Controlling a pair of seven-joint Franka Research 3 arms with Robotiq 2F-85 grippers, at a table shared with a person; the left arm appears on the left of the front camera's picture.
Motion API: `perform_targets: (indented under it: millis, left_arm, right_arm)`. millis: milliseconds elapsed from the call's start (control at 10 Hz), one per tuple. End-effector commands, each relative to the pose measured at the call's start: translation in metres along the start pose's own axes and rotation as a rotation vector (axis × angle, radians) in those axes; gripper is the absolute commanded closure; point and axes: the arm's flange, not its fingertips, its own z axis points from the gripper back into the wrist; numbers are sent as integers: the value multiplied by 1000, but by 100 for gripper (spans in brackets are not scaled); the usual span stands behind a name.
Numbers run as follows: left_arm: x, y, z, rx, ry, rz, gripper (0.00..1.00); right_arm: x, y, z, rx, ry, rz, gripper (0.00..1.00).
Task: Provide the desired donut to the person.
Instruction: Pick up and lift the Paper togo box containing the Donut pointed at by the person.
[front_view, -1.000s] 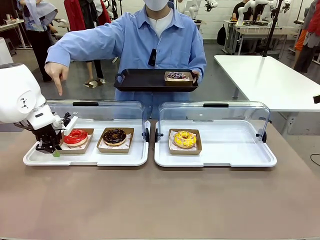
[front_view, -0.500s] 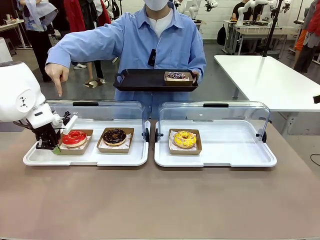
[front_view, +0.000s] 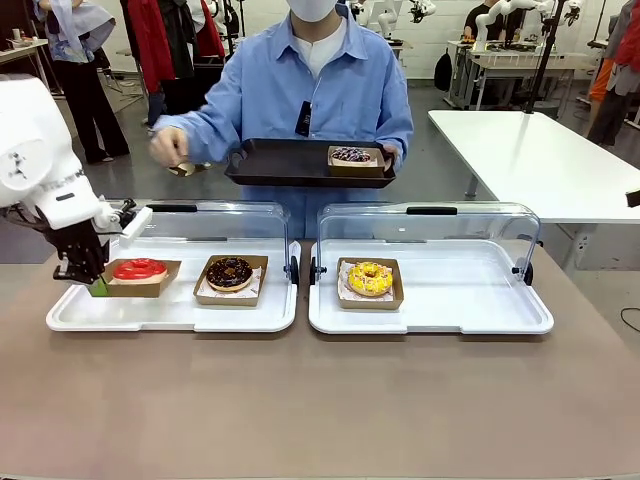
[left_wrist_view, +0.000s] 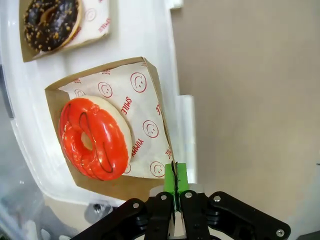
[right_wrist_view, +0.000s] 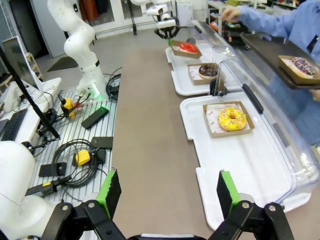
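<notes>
A red-glazed donut (front_view: 139, 268) (left_wrist_view: 95, 137) lies in a brown paper tray (left_wrist_view: 150, 100) over the left white serving tray (front_view: 170, 315). My left gripper (front_view: 88, 280) (left_wrist_view: 175, 185) is shut on that paper tray's edge, and the paper tray looks raised a little. The person (front_view: 320, 80), in a light-blue shirt, stands across the table and holds a black tray (front_view: 290, 165) that carries a sprinkled donut (front_view: 352, 154). The person's other hand (front_view: 168, 145) is near the black tray. My right gripper (right_wrist_view: 168, 192) hangs open above the table's near edge, holding nothing.
A chocolate donut (front_view: 229, 272) (left_wrist_view: 50, 20) sits beside the red one. A yellow donut (front_view: 369, 277) (right_wrist_view: 231, 118) lies in the right serving tray (front_view: 480, 310). Clear lids (front_view: 430, 235) stand open behind both trays. Bare brown table (front_view: 320, 400) lies in front.
My left gripper has shut on the paper tray's edge and risen slightly with it. The person's pointing hand has drawn back towards the black tray.
</notes>
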Motion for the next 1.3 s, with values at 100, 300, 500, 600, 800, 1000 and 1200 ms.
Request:
perform_targets:
  millis: [100, 300, 500, 600, 800, 1000, 1200]
  left_arm:
    - [21, -43, 59, -12, 35, 36, 100]
    - [35, -68, 100, 9, 35, 41, 100]
    - [47, -85, 133, 56, 43, 39, 100]
    - [54, -90, 151, 91, 51, 45, 100]
    - [63, -95, 180, 147, 47, 52, 100]
    - [63, -92, 188, 164, 34, 32, 100]
    - [51, -76, 173, 128, 20, 18, 100]
  right_arm:
    - [0, 1, 0, 4, -9, 7, 0]
    - [0, 1, 0, 4, -9, 7, 0]
    - [0, 1, 0, 4, -9, 7, 0]
    - [0, 1, 0, 4, -9, 7, 0]
    - [0, 1, 0, 4, -9, 7, 0]
    - [0, 1, 0, 4, -9, 7, 0]
    - [0, 1, 0, 4, -9, 7, 0]
